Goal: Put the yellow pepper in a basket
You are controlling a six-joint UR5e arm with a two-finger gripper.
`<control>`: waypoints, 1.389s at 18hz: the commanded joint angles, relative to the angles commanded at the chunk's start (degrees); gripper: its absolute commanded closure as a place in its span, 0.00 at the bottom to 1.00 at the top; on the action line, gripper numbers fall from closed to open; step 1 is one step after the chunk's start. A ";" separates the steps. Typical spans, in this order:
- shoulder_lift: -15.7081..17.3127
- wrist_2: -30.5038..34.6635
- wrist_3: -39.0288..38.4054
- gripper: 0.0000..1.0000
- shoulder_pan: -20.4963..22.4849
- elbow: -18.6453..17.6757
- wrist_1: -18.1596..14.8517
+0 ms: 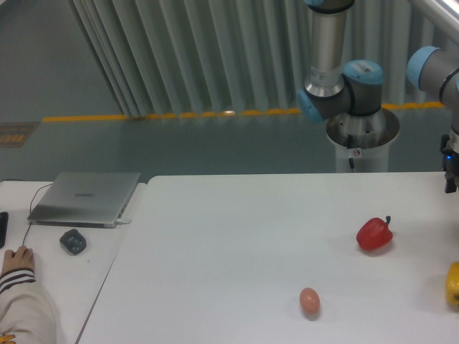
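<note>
The yellow pepper (453, 284) lies on the white table (237, 244) at the far right; the frame edge cuts it off and only its left side shows. Above it, at the right edge, a dark part of the gripper (450, 175) hangs over the table's back right corner, well above and behind the pepper. Its fingers are cut off by the frame, so I cannot tell whether it is open or shut. No basket is in view.
A red pepper (374, 233) with a dark stem lies left of the yellow one. A small pinkish-brown egg (309, 301) sits nearer the front. On the side table at left are a closed laptop (86, 198), a dark mouse (73, 241) and a person's hand (16, 259).
</note>
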 joint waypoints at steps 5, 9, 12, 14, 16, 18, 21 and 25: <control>0.00 -0.70 0.09 0.00 -0.09 0.35 -0.26; -0.53 -2.71 -3.58 0.00 -0.62 0.09 0.96; -1.23 -3.25 -15.35 0.00 -1.49 -0.18 3.42; -1.58 -2.99 -19.58 0.00 -3.33 -0.18 4.83; -2.46 -2.81 -22.84 0.00 -3.69 -0.17 5.89; -2.90 -2.81 -24.08 0.00 -3.69 -0.18 5.80; -3.42 -2.90 -30.47 0.00 -3.87 0.17 5.98; -5.88 -2.90 -39.27 0.00 -5.01 0.26 9.05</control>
